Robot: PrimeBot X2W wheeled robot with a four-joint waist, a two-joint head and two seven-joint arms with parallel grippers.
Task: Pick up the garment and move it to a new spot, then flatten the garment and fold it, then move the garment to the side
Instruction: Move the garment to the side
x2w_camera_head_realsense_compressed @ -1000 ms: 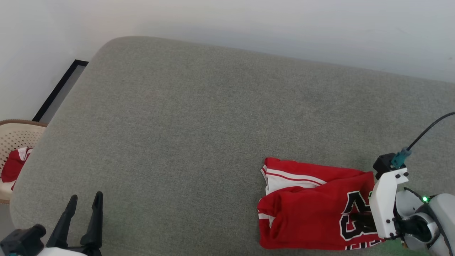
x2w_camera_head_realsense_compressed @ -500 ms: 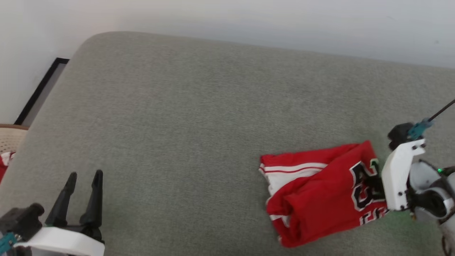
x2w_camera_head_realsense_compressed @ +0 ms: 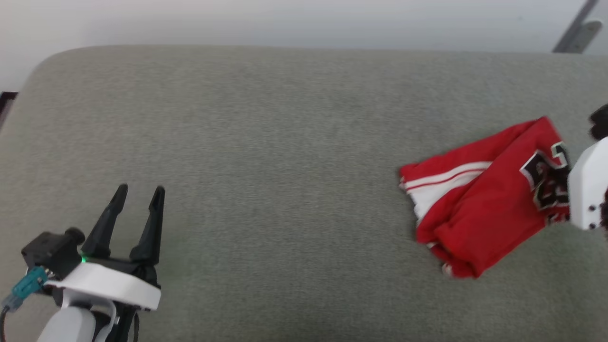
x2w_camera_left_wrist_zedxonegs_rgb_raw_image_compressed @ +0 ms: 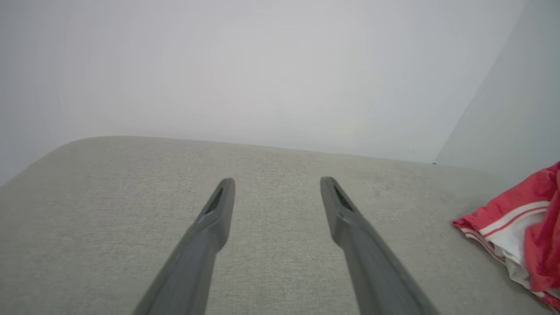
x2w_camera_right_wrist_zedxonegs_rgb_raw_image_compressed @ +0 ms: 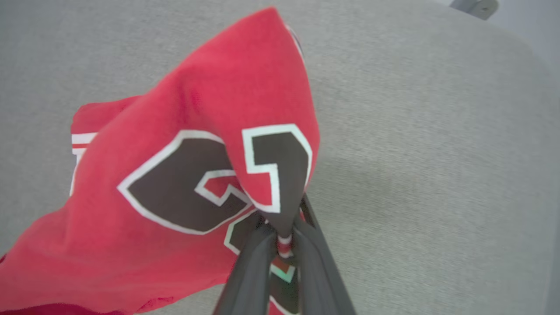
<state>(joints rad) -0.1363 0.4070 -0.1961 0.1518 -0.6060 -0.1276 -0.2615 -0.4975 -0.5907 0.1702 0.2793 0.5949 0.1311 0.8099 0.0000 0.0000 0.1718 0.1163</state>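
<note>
Garment [x2w_camera_head_realsense_compressed: 479,209], pinched in closed right claw [x2w_camera_right_wrist_zedxonegs_rgb_raw_image_compressed: 282,237], lies well apart from wide-open left claw [x2w_camera_head_realsense_compressed: 141,190].

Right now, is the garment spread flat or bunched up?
Bunched up: the garment is doubled over itself, one edge pinched in the right gripper.

black tapered fingers [x2w_camera_head_realsense_compressed: 107,221], white wrist shell [x2w_camera_head_realsense_compressed: 102,287], teal plug [x2w_camera_head_realsense_compressed: 27,286], green light [x2w_camera_head_realsense_compressed: 83,259]

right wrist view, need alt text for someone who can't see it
The right gripper has its two dark fingers shut on a bunched fold of the red garment, pinching it beside the big black, white-outlined number. The cloth spreads up and to the left of the picture, over a grey table top.
</note>
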